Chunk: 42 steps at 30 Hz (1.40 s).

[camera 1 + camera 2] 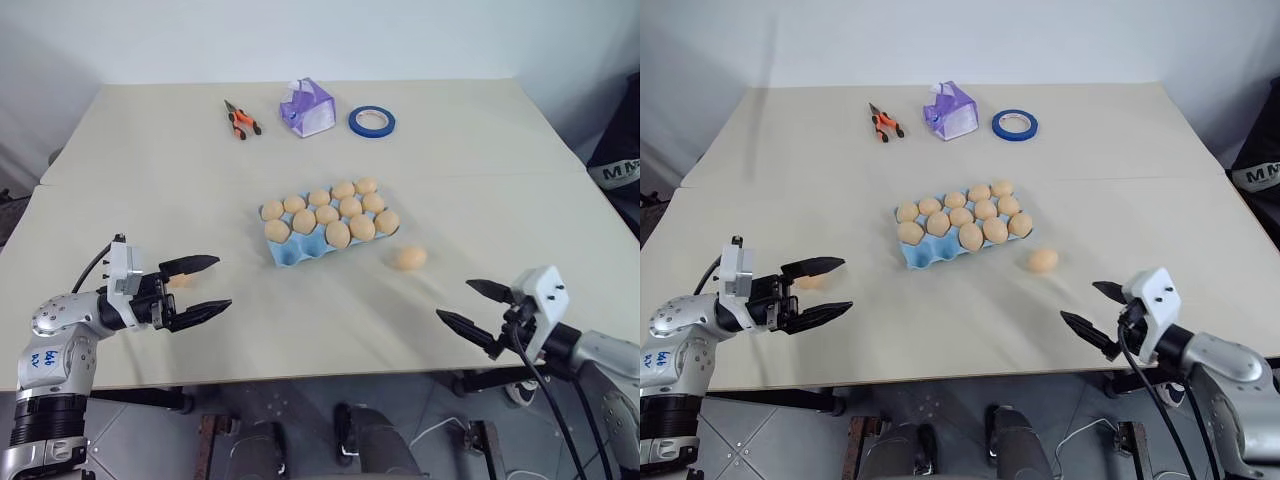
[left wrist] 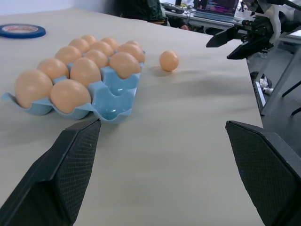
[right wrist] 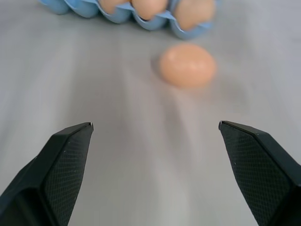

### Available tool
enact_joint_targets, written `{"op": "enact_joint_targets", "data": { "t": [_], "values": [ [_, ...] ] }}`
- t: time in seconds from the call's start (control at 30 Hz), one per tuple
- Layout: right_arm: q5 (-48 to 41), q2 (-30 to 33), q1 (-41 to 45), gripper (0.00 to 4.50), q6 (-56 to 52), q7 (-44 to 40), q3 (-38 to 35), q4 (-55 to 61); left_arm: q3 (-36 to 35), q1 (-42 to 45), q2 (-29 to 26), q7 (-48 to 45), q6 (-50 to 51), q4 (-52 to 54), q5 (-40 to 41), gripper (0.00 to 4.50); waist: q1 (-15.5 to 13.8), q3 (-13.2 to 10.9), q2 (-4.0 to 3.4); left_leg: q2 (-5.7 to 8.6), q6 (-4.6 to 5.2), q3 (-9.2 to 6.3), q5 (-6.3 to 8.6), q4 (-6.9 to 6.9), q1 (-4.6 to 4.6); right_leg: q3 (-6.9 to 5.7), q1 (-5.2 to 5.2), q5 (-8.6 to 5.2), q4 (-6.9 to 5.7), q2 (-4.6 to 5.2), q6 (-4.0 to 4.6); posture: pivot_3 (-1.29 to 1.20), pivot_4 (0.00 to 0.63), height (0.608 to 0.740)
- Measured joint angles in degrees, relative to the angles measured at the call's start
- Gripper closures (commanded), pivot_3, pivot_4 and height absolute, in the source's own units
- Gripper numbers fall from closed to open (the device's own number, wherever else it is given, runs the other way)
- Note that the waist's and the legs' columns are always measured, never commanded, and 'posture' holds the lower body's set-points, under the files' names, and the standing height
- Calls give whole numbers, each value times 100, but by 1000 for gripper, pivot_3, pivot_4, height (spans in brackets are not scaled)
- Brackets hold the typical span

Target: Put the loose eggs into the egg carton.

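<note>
Beige table [image 1: 150, 150] | carton [image 1: 285, 252] mid-table, two near cups empty | egg [image 1: 409, 257] loose just right of it, another [image 1: 179, 281] between left gripper's [image 1: 195, 284] spread fingers, not gripped | right gripper [image 1: 473, 305] wide apart, empty | eggs look light, smooth, fragile: pinch gently across the middle.

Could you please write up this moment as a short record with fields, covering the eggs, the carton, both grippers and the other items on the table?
carton: light blue egg carton mid-table, two near-corner cups empty, the others filled
loose eggs: one on the table to the carton's right; another by the left gripper
left gripper: fingers open, holding nothing
right gripper: fingers open, holding nothing, facing the loose egg
far side: pliers, purple-white pouch, blue tape roll
</note>
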<state>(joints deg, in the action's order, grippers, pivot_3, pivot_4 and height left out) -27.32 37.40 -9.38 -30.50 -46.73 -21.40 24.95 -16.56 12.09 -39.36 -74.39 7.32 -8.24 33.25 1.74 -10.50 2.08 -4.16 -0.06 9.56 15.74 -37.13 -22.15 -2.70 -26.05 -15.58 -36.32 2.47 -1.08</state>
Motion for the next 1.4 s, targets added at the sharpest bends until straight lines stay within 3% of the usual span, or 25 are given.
{"op": "enact_joint_targets", "data": {
  "t": [0.3, 0.57, 0.87, 0.97, 1.03, 1.13, 1.4],
  "values": [
    [-106, -55, -54, 15, 134, 259, -96, 34, -148, -7, -38, -31, -61, -128, 1, 0, 4, 0, -1, 0, -15, -9, 11, 1, 6, -6, 31, 4, 46, 1, -7, 0, 150, 740],
    [412, -745, 1488, 15, 305, 1129, 819, -852, -313, -146, -151, -26, -51, -110, 23, 0, 34, -1, -2, -1, -15, -9, 10, 6, 7, -7, 27, 3, 42, 2, -3, 0, 150, 740],
    [1065, -1274, 2684, 15, 976, 1259, 1674, -2591, -373, -288, -146, 161, -21, 138, 48, 0, 34, -3, -5, -2, 8, -9, 4, 8, 3, -10, 23, 4, 35, 4, -5, 0, 150, 740],
    [1345, -1294, 2883, 631, 1194, 1335, 1801, -3030, -376, -393, -134, 221, 4, 219, 58, 0, 37, -3, -5, -3, 7, -9, 5, 8, 2, -10, 23, 4, 35, 4, -5, 0, 150, 740],
    [1444, -1351, 2880, 1412, 1302, 1379, 1845, -3213, -378, -446, -134, 253, 6, 320, 68, 0, 37, -3, -6, -3, 6, -8, 6, 8, 3, -10, 23, 4, 34, 4, -5, 0, 150, 740],
    [1462, -1393, 2881, 2079, 1373, 1379, 1879, -3208, -380, -481, -132, 290, 8, 337, 99, 0, 37, -3, -7, -3, 6, -9, 5, 5, 4, -9, 25, 5, 32, 4, -6, 0, 150, 740],
    [1318, -1395, 3084, 2204, 817, 1382, 1885, -2244, -386, -632, -115, 442, 14, 541, 132, 0, 148, -4, -9, -5, 4, -9, 5, 6, 5, -7, 24, 5, 26, 6, -7, 0, 150, 740]
  ]
}}
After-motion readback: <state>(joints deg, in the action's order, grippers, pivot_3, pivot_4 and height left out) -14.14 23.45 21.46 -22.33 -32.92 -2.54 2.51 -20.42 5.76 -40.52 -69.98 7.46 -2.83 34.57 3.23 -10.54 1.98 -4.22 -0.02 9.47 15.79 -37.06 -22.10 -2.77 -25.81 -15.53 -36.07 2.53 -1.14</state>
